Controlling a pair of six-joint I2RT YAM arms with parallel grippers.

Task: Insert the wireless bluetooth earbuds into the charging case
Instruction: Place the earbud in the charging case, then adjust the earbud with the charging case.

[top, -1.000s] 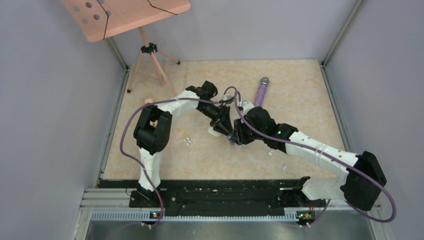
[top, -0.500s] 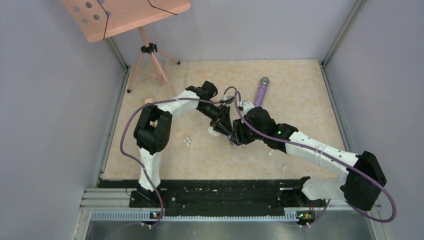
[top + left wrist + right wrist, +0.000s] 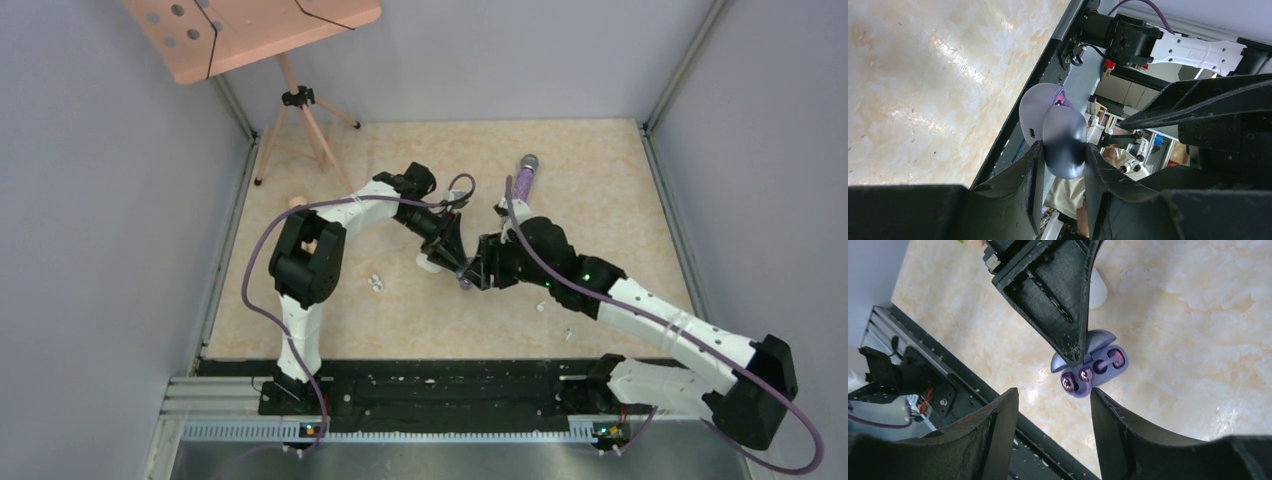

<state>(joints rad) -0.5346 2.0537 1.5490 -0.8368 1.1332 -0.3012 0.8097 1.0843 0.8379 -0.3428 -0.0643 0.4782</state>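
Gripping the open purple case (image 3: 1063, 134) between its two fingers, the left gripper (image 3: 1063, 150) was clamped on it over the beige table (image 3: 600, 200), near the middle. In the right wrist view the lid stood up behind the left finger and the base faced the camera. The purple earbuds (image 3: 1068, 383) sat inside the base, glossy and side by side; whether they were pushed fully down could not be told. The right gripper (image 3: 1053, 395) was just beside the case, with its fingers (image 3: 998, 430) wide apart and nothing between them; it did not touch the case. A pair of white earbuds (image 3: 375, 282) lay on the table to the left of both grippers, apart from the case. A white rounded thing (image 3: 1097, 287) lay behind the left gripper, partly hidden. Two small white pieces (image 3: 540, 307) lay near the right arm, too small to name. A purple microphone (image 3: 522, 182) lay farther back, and a pink stand (image 3: 250, 35) stood at the far left corner.
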